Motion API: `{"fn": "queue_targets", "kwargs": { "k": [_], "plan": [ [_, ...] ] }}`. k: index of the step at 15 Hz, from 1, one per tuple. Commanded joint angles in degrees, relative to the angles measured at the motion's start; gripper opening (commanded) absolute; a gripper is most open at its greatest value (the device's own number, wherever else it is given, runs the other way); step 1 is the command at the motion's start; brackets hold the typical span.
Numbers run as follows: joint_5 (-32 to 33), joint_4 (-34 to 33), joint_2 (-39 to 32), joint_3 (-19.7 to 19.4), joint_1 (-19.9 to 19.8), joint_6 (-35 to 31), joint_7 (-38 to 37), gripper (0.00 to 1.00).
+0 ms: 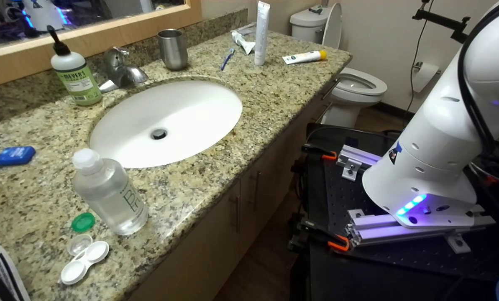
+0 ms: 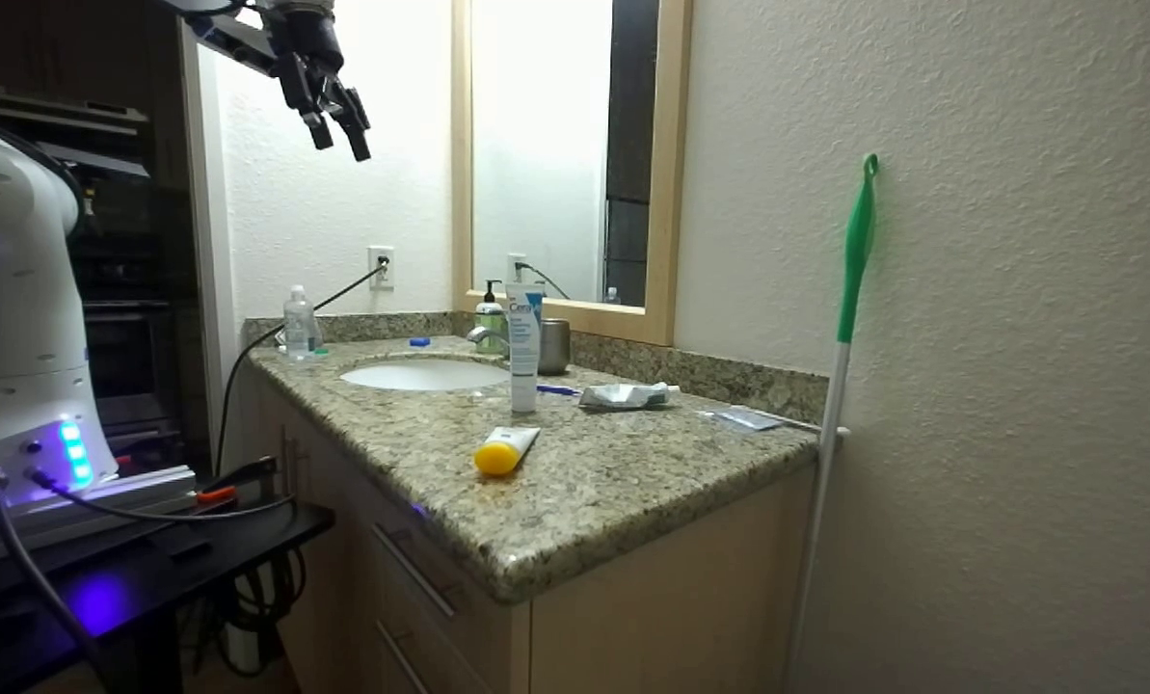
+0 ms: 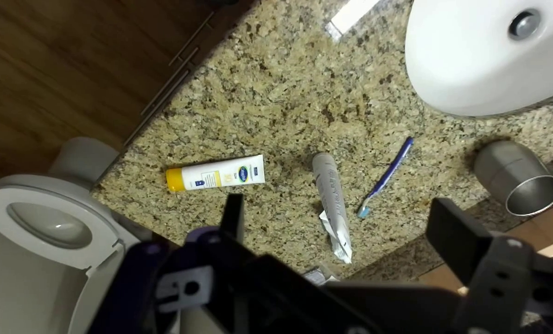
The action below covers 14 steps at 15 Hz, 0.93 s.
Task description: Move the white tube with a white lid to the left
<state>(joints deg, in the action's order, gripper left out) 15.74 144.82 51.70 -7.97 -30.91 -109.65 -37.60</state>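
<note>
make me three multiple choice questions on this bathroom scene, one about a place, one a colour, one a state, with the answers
1. Where does the upright white tube stand?
A) in the sink
B) on the counter
C) on the toilet
2. What colour is the pump of the soap bottle?
A) black
B) red
C) yellow
3. How is the gripper?
A) shut on the toothbrush
B) shut on the soap bottle
C) open

1 B: both exterior views show its base on the counter.
2 A: the pump shows black in both exterior views.
3 C: its jaws stand wide apart in the wrist view.
</note>
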Motion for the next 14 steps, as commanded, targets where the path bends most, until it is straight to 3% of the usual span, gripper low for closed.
{"fn": "queue_targets", "kwargs": {
  "k": [1, 13, 14],
  "plan": [
    [-0.1, -0.2, -0.1, 0.1, 0.0, 0.1, 0.1, 1.0],
    [-0.1, -0.2, -0.1, 0.1, 0.0, 0.1, 0.1, 1.0],
    [1.1, 1.5, -0.2, -3.6, 2.2, -1.1, 8.2, 1.0]
  ]
}}
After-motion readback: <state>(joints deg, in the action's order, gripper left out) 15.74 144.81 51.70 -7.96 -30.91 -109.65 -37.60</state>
